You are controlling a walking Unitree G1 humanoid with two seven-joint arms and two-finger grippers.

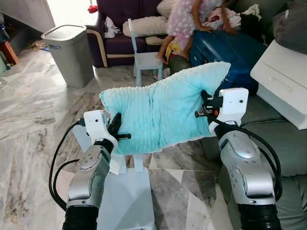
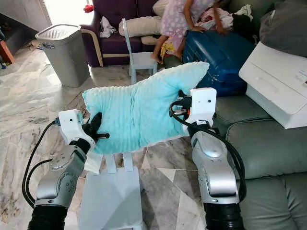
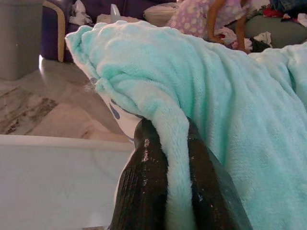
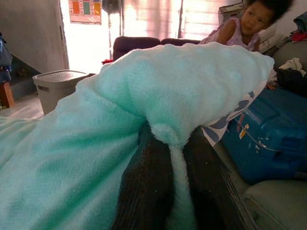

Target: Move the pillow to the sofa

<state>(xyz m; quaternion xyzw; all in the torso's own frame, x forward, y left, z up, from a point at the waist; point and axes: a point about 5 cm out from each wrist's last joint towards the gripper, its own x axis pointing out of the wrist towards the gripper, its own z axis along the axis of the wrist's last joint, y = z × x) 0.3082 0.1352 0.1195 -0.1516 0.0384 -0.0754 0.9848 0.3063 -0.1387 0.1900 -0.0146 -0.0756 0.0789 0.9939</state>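
Note:
A fluffy light-turquoise pillow [image 1: 158, 108] hangs in the air in front of me, held between both arms above a small pale-blue chair [image 1: 129, 191]. My left gripper [image 1: 116, 130] is shut on the pillow's left edge, with plush fabric pinched between its black fingers [image 3: 144, 191]. My right gripper [image 1: 204, 108] is shut on the pillow's right edge, its fingers [image 4: 148, 182] clamping a fold. A grey-green sofa [image 1: 283, 143] lies to my right.
A white box [image 1: 283, 81] rests on the sofa. A blue suitcase [image 1: 230, 48] stands beyond it, with a person [image 1: 184, 19] leaning on it. A second small chair [image 1: 144, 57], a purple sofa [image 1: 124, 28] and a grey laundry bin [image 1: 69, 50] are farther off on the marble floor.

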